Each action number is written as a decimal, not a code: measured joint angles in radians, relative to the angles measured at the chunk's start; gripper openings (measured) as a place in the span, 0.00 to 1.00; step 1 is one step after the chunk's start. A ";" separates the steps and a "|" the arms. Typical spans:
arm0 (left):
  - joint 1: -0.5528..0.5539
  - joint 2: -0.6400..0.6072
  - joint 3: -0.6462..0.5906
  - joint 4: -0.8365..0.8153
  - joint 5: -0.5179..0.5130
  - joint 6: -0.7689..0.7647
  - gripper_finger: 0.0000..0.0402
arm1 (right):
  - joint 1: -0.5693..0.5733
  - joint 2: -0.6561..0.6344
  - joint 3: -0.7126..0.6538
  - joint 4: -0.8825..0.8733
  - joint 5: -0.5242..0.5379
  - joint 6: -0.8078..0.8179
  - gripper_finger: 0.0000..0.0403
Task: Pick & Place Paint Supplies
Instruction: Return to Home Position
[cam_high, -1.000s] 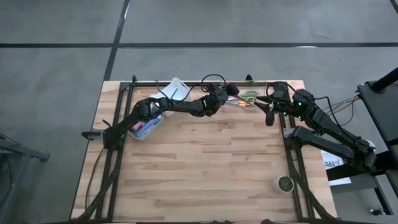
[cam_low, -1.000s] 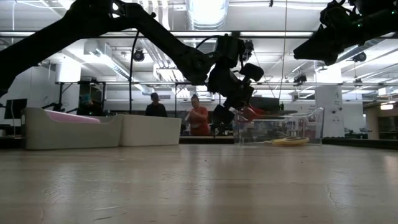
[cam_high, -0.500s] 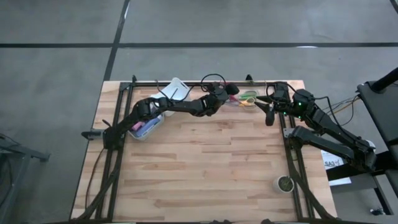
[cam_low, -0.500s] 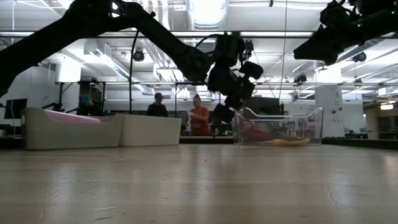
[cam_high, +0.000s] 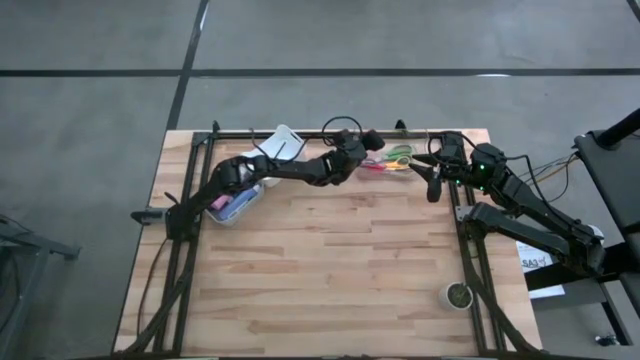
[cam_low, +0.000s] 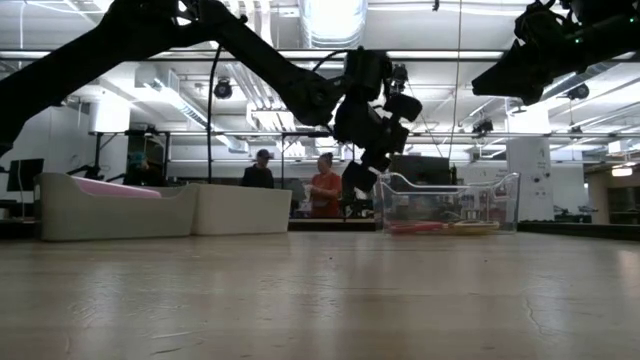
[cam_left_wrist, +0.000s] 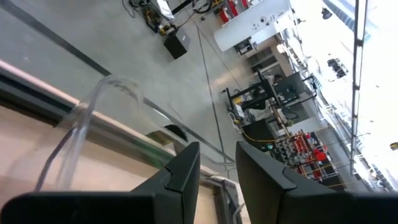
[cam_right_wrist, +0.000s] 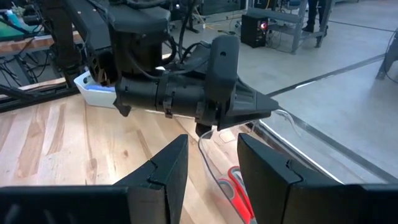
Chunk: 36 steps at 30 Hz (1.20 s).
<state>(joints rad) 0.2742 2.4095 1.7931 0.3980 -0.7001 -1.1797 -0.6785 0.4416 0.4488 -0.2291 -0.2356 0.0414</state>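
Wooden table (cam_high: 320, 270), far edge: left gripper (cam_left_wrist: 217, 149) above end of transparent bin (cam_low: 505, 190) holding scissors (cam_high: 398, 158), fingers parted, empty; right gripper (cam_right_wrist: 211, 146) aloft nearby, likewise parted.

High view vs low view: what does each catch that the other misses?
Only the high view: a small round object near the table's right front corner, and the green scissors in the clear bin.
Only the low view: two people in the room behind the table.
Both: the left claw raised, open, at the clear bin's end, red scissors lying inside, and the white bin off to the side. The right claw waits open near the clear bin.
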 joint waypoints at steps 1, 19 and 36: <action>0.000 -0.005 0.000 0.001 0.001 0.000 0.28 | 0.000 0.000 0.000 0.000 0.000 0.000 0.34; -0.031 -0.335 0.000 -0.512 0.247 0.453 0.28 | 0.000 0.000 0.000 0.000 0.000 0.004 0.34; -0.135 -0.583 -0.001 -0.923 0.431 0.850 0.02 | 0.000 0.000 0.000 0.000 0.000 0.003 0.34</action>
<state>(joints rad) 0.1389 1.8270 1.7920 -0.5250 -0.2687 -0.3297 -0.6781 0.4416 0.4488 -0.2291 -0.2352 0.0448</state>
